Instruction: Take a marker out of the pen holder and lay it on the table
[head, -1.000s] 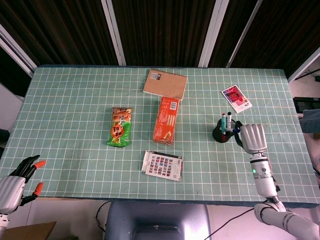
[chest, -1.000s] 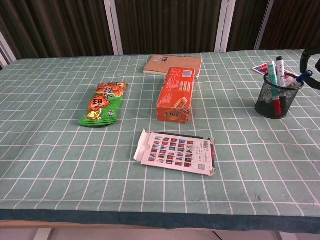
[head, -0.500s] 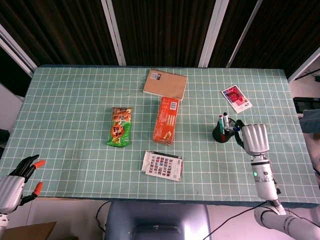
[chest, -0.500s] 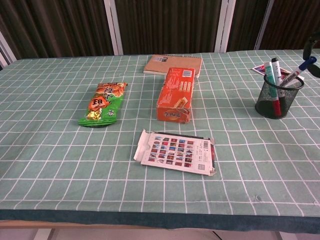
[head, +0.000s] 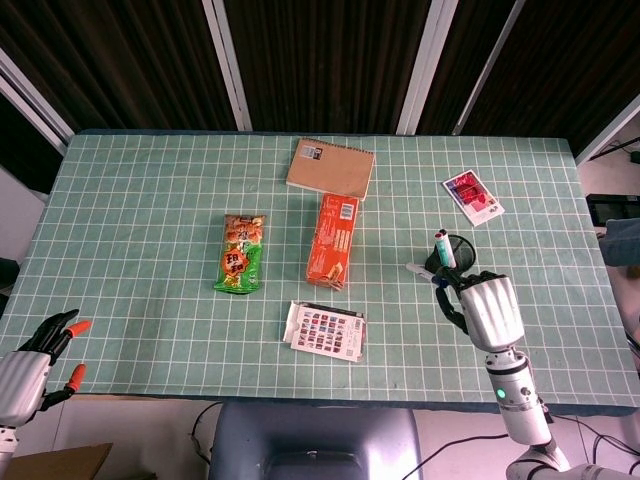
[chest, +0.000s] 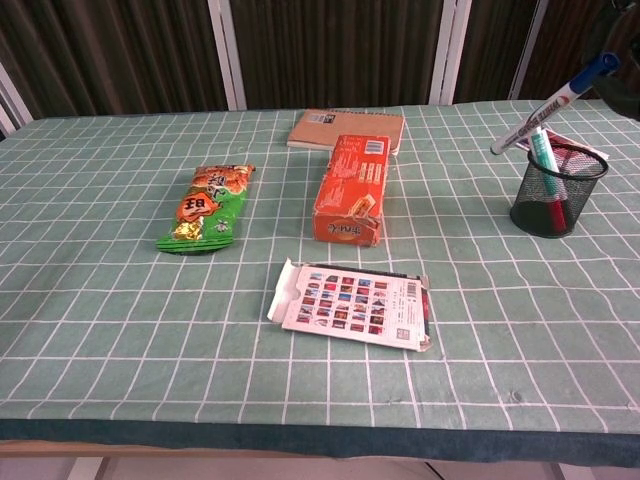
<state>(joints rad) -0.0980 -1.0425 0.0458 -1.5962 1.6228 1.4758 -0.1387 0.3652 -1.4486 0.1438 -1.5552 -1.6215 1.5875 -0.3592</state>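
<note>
A black mesh pen holder (chest: 557, 192) stands at the right of the table, with a green marker (chest: 545, 155) and a red one (chest: 553, 212) in it. My right hand (head: 485, 310) pinches a white marker with a blue cap (chest: 550, 105) and holds it tilted in the air above and left of the holder, clear of the rim. In the head view this marker (head: 422, 271) points left and the hand covers part of the holder (head: 458, 248). My left hand (head: 30, 362) hangs at the near left table edge, fingers apart, holding nothing.
A brown notebook (head: 330, 168) lies at the back centre, an orange box (head: 333, 240) below it, a green snack bag (head: 241, 253) to the left, a printed card pack (head: 325, 330) near the front, and a red card (head: 473, 197) behind the holder.
My right hand has lifted the blue-capped marker up out of the holder and drawn back toward the near edge. The left hand has not moved.
</note>
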